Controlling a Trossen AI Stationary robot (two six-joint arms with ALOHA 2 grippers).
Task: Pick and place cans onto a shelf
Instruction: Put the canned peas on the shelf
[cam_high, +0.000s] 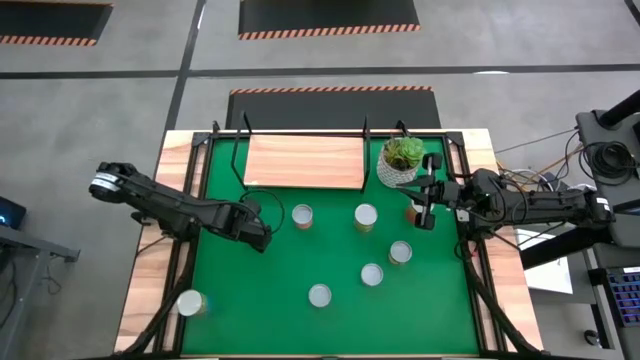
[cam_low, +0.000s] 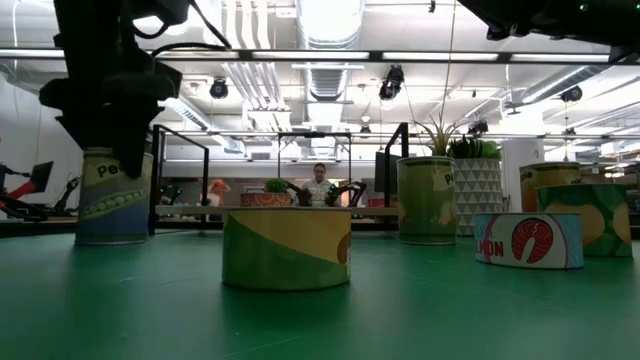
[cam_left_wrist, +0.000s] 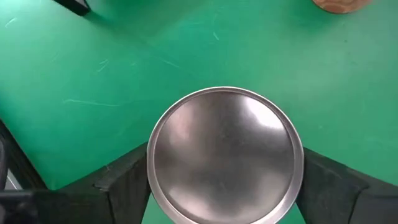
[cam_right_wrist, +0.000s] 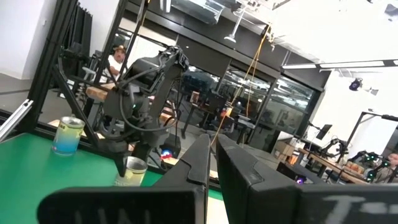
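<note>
My left gripper (cam_high: 258, 232) stands over a green-labelled can (cam_low: 113, 195) left of the mat's middle, its fingers on either side of the silver top (cam_left_wrist: 225, 155). The can's base is on the green mat (cam_high: 250, 300). My right gripper (cam_high: 428, 212) is shut and empty, held above the mat's right edge beside an orange can (cam_high: 413, 211) and the potted plant (cam_high: 402, 160). The light-wood shelf (cam_high: 305, 160) stands at the far edge. Several other cans stand on the mat, among them two (cam_high: 302, 215) (cam_high: 365, 216) in front of the shelf. My left gripper holds the can by its upper rim (cam_left_wrist: 152, 168), one finger (cam_left_wrist: 124, 186) on each of two opposite sides. The fingers come from above, pointing down. The can stands upright with its base (cam_low: 113, 238) on the mat.
More cans stand right of centre (cam_high: 400, 252) (cam_high: 372, 274) and toward the near edge (cam_high: 319, 295); one (cam_high: 190, 303) sits at the near left on the green mat. The shelf's black wire frame (cam_high: 240, 150) rises at the back. A person sits beyond the table (cam_low: 318, 185).
</note>
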